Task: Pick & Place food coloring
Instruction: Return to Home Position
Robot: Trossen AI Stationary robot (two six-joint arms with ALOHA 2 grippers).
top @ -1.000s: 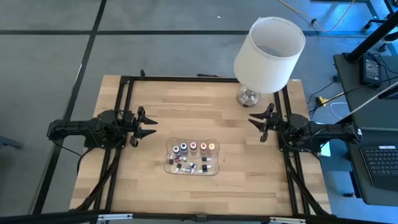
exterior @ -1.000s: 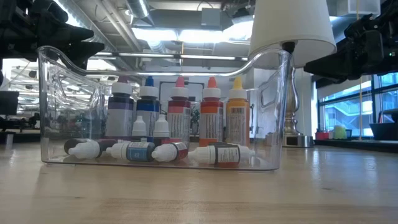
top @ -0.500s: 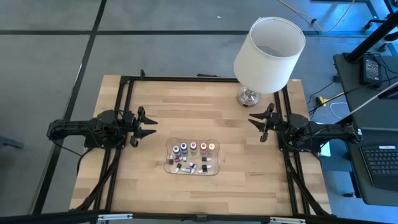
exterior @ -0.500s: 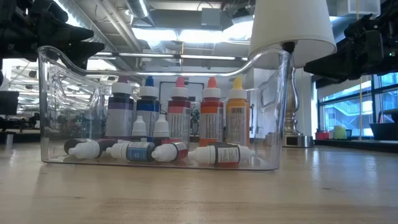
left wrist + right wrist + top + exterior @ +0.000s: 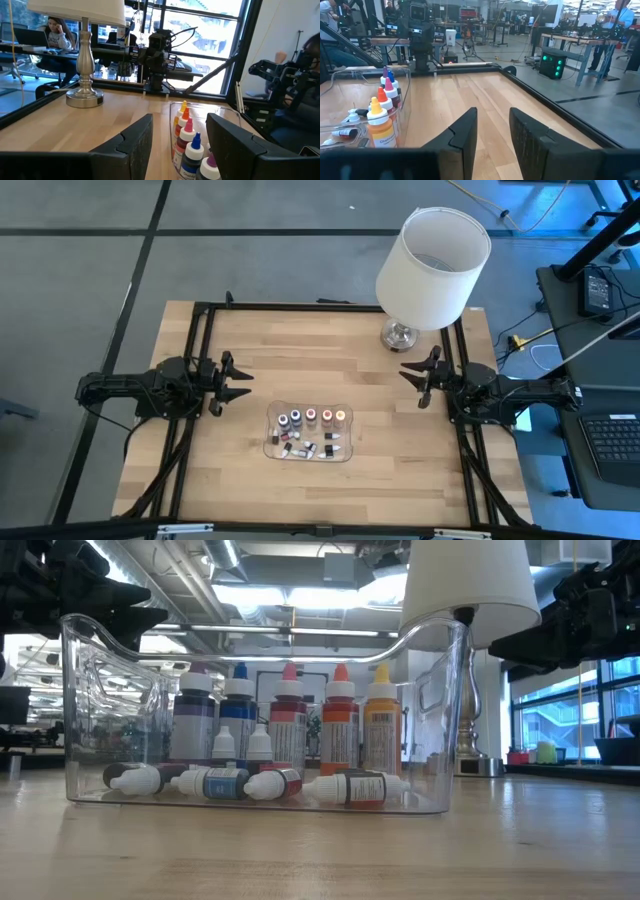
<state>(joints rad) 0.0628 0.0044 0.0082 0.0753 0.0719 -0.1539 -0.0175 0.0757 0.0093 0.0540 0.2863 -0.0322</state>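
A clear plastic tray [image 5: 268, 442] sits on the wooden table near its front middle. In it several food coloring bottles [image 5: 311, 417] stand upright in a row, and several tiny white-capped ones [image 5: 245, 783] lie on the tray floor. They also show in the left wrist view [image 5: 187, 145] and in the right wrist view [image 5: 382, 115]. My left gripper [image 5: 240, 379] is open, above the table left of the tray. My right gripper [image 5: 411, 381] is open, right of the tray. Both are empty.
A lamp with a white shade [image 5: 433, 252] and a metal base [image 5: 399, 335] stands at the table's far right corner. A black frame [image 5: 330, 306] runs along the table's edges. Bare wood lies between the tray and both grippers. People sit in the room beyond.
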